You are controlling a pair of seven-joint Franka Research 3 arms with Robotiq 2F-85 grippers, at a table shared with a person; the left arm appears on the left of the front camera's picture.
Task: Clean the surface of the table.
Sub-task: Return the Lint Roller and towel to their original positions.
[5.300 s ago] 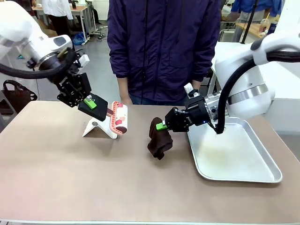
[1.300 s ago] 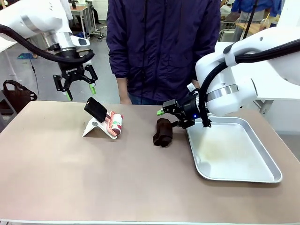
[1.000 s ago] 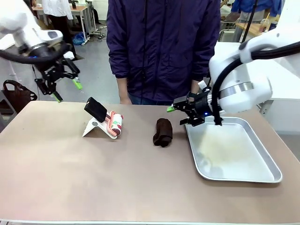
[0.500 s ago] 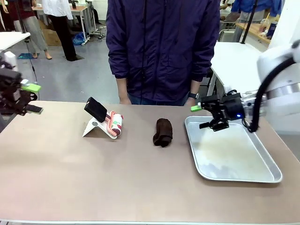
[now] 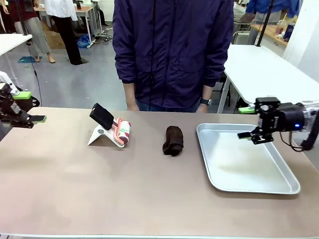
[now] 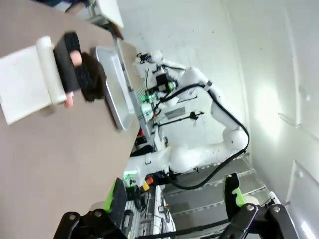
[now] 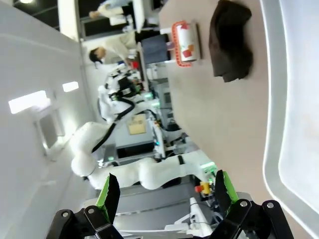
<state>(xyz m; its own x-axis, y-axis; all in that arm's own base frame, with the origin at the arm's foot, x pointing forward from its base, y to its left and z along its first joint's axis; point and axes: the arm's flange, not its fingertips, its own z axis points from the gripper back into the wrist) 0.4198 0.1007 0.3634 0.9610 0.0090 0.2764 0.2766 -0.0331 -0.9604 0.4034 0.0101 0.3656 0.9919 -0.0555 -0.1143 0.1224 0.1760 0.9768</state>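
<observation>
Cloth (image 5: 173,141), dark and bunched, has been let go and sits just left of the tray (image 5: 291,186); the lint roller (image 5: 123,131) is down too, on its white stand (image 5: 101,132) farther left of it. Both arms have since drawn back. We see the left gripper (image 5: 31,107) well left of the tray and the right gripper (image 5: 245,122) above it, jaws apart, nothing between. The table (image 5: 124,199) spreads beneath the tray, perhaps free of crumbs; we judge the cleaning finished or nearly so.
</observation>
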